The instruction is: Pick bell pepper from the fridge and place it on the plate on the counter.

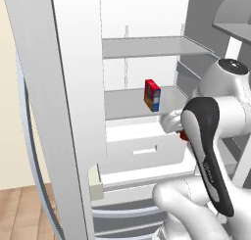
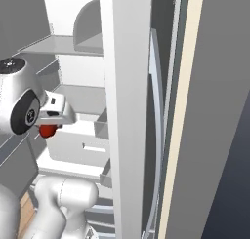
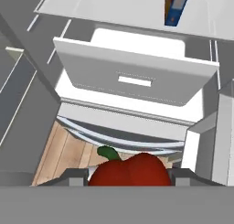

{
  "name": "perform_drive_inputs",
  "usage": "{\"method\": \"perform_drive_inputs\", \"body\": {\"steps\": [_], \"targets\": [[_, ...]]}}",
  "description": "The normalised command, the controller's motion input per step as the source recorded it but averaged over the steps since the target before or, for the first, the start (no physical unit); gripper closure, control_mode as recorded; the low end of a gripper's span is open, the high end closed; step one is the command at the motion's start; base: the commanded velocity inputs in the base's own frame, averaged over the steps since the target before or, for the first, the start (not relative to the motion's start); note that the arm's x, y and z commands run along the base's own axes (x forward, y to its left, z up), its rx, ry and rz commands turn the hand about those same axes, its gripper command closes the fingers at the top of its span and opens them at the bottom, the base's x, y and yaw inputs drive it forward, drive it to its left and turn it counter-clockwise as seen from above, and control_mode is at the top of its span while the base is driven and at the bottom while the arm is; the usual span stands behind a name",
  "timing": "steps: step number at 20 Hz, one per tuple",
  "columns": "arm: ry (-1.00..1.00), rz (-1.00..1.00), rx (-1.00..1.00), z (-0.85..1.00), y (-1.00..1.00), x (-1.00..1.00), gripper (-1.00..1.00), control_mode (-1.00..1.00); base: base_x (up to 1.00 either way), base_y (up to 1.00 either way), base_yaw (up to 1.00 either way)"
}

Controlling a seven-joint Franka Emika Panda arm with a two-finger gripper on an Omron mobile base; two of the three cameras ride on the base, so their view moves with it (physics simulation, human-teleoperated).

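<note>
**Bell pepper clamped in the gripper, out in front of the open fridge**

Bell pepper [image 3: 130, 169] sits between the two fingers of the gripper [image 3: 129, 175], which is closed on it; in the hand view its green stem points up and to the left, the red body filling the gap between the tips. From the right base view the pepper [image 2: 47, 130] hangs just under the hand, in front of the white drawer [image 3: 137, 79] and below the glass shelf where the carton [image 1: 152, 95] stands. The fridge [image 1: 142, 48] lies ahead of the hand, so the held pepper is already clear of the shelves. My judgement: the next move is a withdrawal away from the fridge toward the plate, wherever that lies; the doors on either side are what could be clipped
</note>
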Motion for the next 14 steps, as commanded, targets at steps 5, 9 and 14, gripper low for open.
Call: {"method": "perform_drive_inputs", "body": {"steps": [5, 9, 14], "targets": [[0.08, -0.11, 0.0, 0.39, -0.06, -0.37, 1.0, -1.0, 0.0, 0.0, 0.0], [0.03, -0.14, 0.0, 0.09, -0.05, -0.58, 1.0, -1.0, 0.0, 0.0, 0.0], [0.0, -0.07, 0.0, 0.06, -0.04, -0.42, 1.0, -1.0, 0.0, 0.0, 0.0]]}}
